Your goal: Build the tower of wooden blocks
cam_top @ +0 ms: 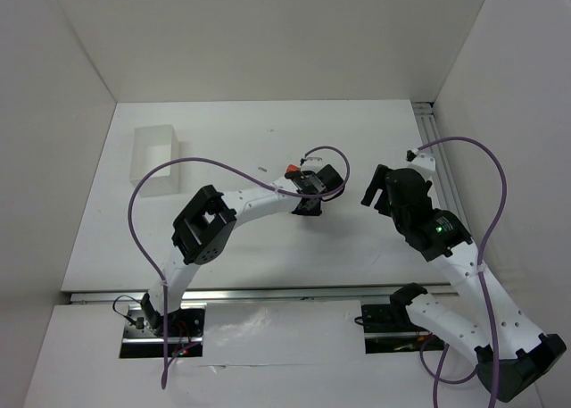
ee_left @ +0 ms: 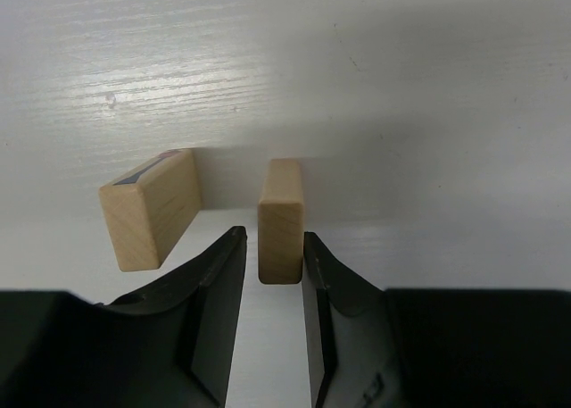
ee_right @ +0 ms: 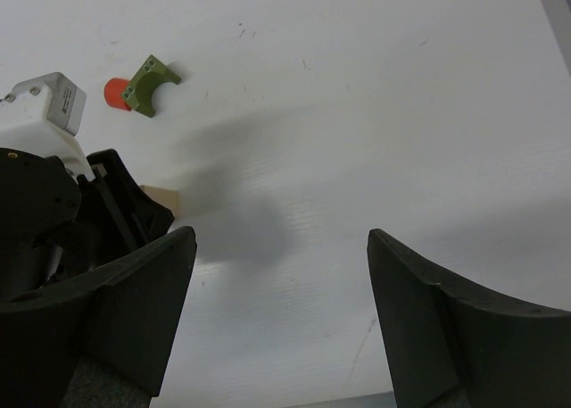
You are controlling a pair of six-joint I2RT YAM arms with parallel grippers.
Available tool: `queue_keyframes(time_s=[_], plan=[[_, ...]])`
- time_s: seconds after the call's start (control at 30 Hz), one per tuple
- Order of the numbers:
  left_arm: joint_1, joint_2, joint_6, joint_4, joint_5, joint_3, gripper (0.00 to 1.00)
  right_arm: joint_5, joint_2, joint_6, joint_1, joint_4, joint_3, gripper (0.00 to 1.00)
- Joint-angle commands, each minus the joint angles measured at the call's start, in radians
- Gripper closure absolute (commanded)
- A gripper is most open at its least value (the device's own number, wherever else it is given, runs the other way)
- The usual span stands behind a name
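Over at the far left a pale rectangular box (cam_top: 155,161) sits on the white table (cam_top: 268,256) — well apart from everything else. White walls (cam_top: 53,113) close in around it, and a metal rail (cam_top: 426,118) runs along the table's right edge.

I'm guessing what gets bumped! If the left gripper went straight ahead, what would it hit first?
Probably the tan block between its fingers; the second block sits off to one side.

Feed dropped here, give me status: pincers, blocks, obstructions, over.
Left pincer closing, straddling pale rectangular wooden block; second pale wooden block beside it. Right pincer open, empty. Red piece and green notched block lie elsewhere, unstacked. No obstruction seen.
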Motion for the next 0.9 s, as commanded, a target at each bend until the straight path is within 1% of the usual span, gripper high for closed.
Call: queue_keyframes(time_s=[0.0, 0.17, 0.23, 0.33, 0.7, 0.87], plan=[[-0.005, -0.004, 0.013, -0.008, -0.008, 0.025, 0.57, 0.004, -0.007, 0.011, 0.0, 0.017, -0.007, 0.15], [-0.005, 0.007, 0.013, -0.017, -0.017, 0.069, 0.61, -0.005, -0.007, 0.011, 0.0, 0.017, -0.007, 0.15], [-0.005, 0.017, 0.013, -0.026, -0.017, 0.078, 0.66, -0.005, -0.007, 0.011, 0.0, 0.017, -0.007, 0.15], [-0.005, 0.027, 0.013, -0.026, -0.017, 0.089, 0.69, -0.005, -0.007, 0.011, 0.0, 0.017, -0.007, 0.15], [-0.005, 0.047, 0.013, -0.035, -0.017, 0.117, 0.74, -0.005, -0.007, 0.011, 0.0, 0.017, -0.007, 0.15], [-0.005, 0.047, 0.004, -0.035, -0.017, 0.117, 0.74, -0.005, -0.007, 0.011, 0.0, 0.017, -0.007, 0.15]])
